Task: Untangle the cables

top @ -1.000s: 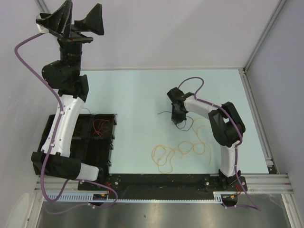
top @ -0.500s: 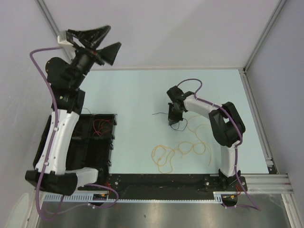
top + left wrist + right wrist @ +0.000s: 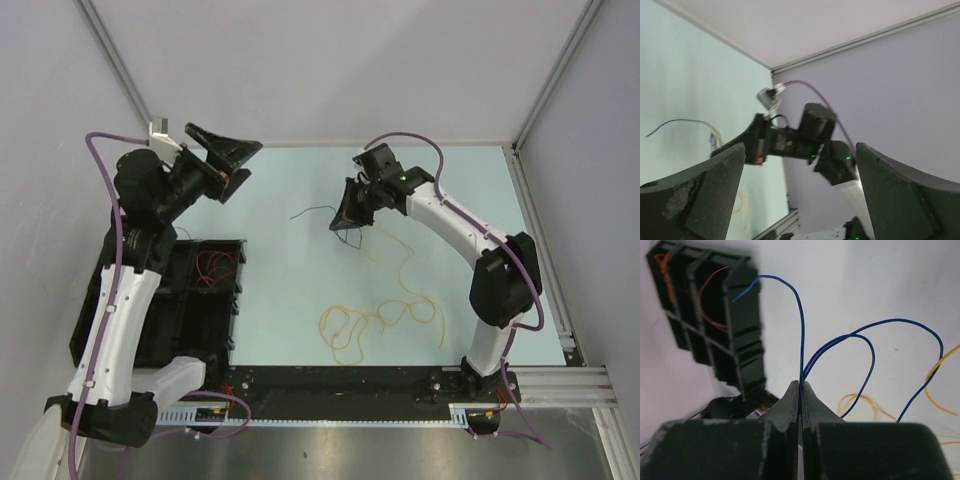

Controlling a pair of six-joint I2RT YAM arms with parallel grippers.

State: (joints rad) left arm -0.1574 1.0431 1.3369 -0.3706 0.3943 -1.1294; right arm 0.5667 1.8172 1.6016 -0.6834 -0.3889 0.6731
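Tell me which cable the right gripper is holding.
The dark blue cable, pinched in the shut right gripper. The yellow-orange cable lies partly on the table and is caught on the blue cable; the red cable sits in the black tray.

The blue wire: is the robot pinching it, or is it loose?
Pinched. In the right wrist view the fingers of the right gripper are pressed together on the blue wire, which loops out above them.

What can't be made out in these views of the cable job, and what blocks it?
- Top view: the right gripper covers its grip on the blue cable.
- Top view: the left arm hides the left compartments of the tray.
- Right wrist view: the tray is blurred, so the orange item in its far corner cannot be identified.
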